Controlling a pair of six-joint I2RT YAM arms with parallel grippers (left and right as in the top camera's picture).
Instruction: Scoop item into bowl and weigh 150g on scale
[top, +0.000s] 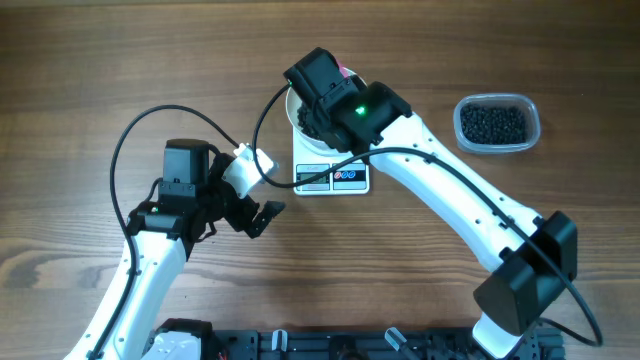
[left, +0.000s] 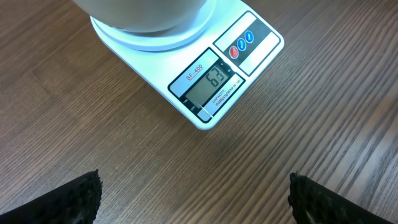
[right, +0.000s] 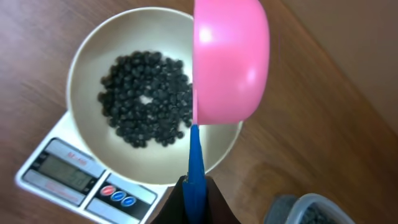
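The white bowl (right: 87, 81) sits on the white scale (left: 214, 84) and holds a heap of small dark round pieces, the item (right: 146, 99). My right gripper (right: 196, 186) is shut on the blue handle of a pink scoop (right: 230, 62), which is tipped on its side over the bowl's right rim. In the overhead view the right gripper (top: 325, 95) covers most of the bowl (top: 293, 108). My left gripper (left: 196, 196) is open with nothing between its fingers, low over the table in front of the scale's lit display. From overhead the left gripper (top: 262, 215) lies left of the scale (top: 332, 178).
A clear plastic container (top: 497, 124) with more dark pieces stands at the back right of the wooden table; its corner (right: 305, 211) shows in the right wrist view. A black cable loops over the left arm to its gripper.
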